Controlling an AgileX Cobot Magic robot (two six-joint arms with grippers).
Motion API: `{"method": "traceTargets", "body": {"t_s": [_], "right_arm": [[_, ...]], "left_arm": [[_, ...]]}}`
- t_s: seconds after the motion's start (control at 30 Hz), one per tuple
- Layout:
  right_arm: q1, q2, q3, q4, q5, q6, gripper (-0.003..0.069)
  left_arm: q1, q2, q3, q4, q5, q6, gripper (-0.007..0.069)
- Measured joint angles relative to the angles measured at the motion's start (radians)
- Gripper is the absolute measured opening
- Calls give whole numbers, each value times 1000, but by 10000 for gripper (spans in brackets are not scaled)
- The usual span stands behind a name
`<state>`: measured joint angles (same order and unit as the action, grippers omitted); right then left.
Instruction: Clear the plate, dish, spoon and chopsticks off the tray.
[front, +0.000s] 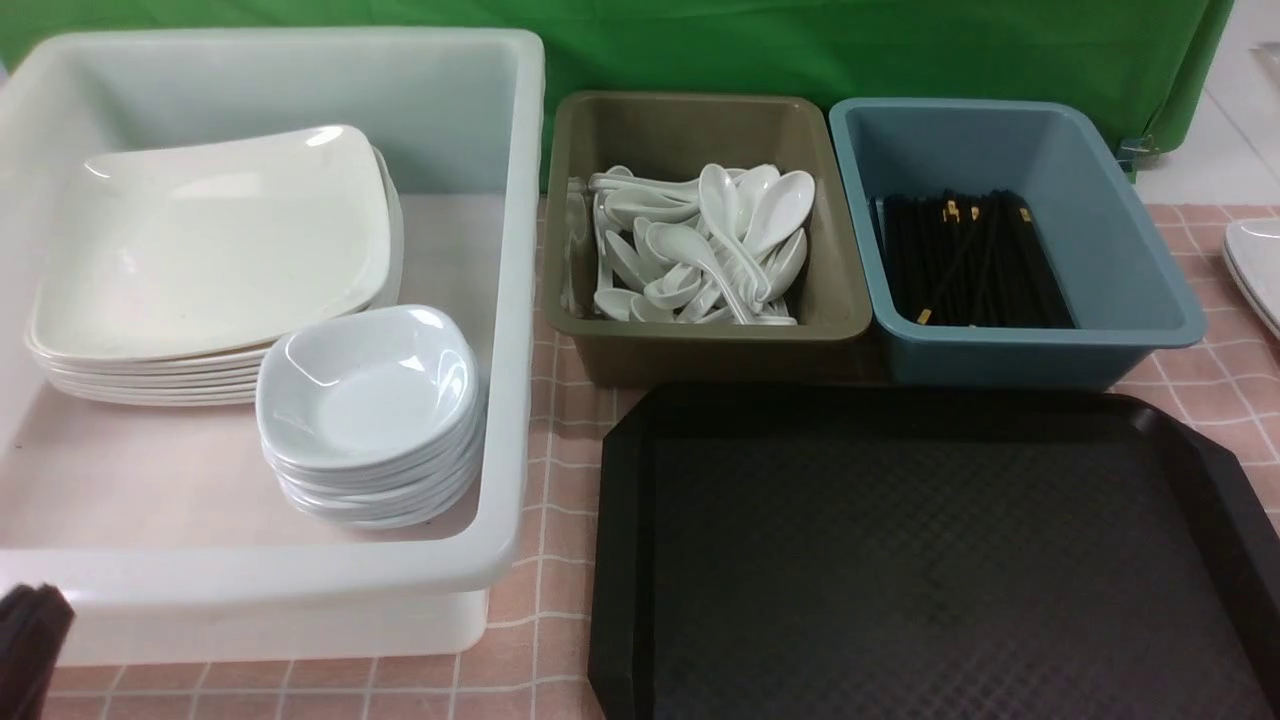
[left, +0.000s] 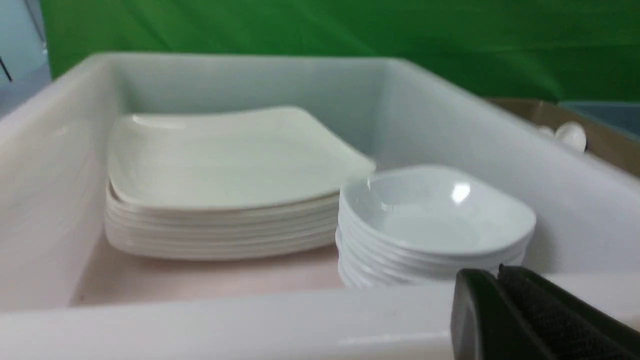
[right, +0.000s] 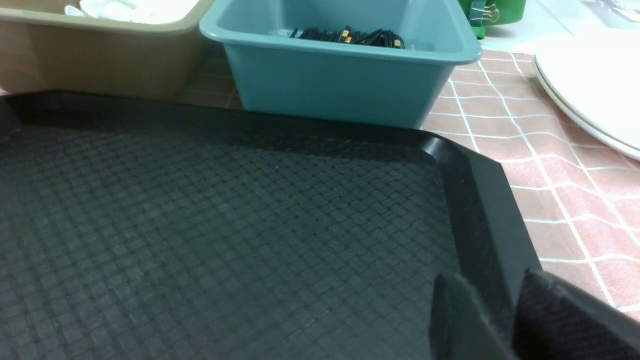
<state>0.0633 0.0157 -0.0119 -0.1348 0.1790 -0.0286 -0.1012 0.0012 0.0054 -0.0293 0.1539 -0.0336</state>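
Observation:
The black tray (front: 930, 560) lies at the front right with a bare diamond-textured floor (right: 225, 225). A white plate (front: 210, 235) tops a stack of several in the white tub (front: 520, 300), also seen in the left wrist view (left: 225, 155). Beside it, a small bluish dish (front: 365, 385) (left: 435, 212) tops its own stack. Spoons (front: 700, 245) fill the olive tub. Black chopsticks (front: 965, 260) (right: 350, 36) lie in the blue tub. My left gripper (front: 35, 600) (left: 492, 272) is shut and empty, outside the white tub's near wall. My right gripper (right: 487, 277) hangs open over the tray's right rim, holding nothing.
The olive tub (front: 700, 335) and the blue tub (front: 1130, 250) stand side by side behind the tray. More white plates (front: 1260, 265) (right: 590, 90) lie on the pink checked cloth at the far right. A green backdrop closes the rear.

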Motion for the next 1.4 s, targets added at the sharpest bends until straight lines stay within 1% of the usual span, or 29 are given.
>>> {"method": "traceTargets", "body": {"t_s": [0.03,0.1,0.23,0.37,0.9,1.07,1.4], "right_arm": [[0,0,0,0,0,0,244],[0,0,0,0,1,0,244],[0,0,0,0,1,0,244],[0,0,0,0,1,0,244],[0,0,0,0,0,0,244],[0,0,0,0,0,0,244],[0,0,0,0,0,0,244]], "left_arm": [[12,-1,1,-3,44,0,18],[29,-1,1,-3,69,0,18],[71,-2,1,-2,81,2,18],[91,-2,1,7,83,5,18],[94,-2,1,8,83,7,18],[129,-2,1,8,83,7,18],[130,-2,1,8,83,15,18]]}}
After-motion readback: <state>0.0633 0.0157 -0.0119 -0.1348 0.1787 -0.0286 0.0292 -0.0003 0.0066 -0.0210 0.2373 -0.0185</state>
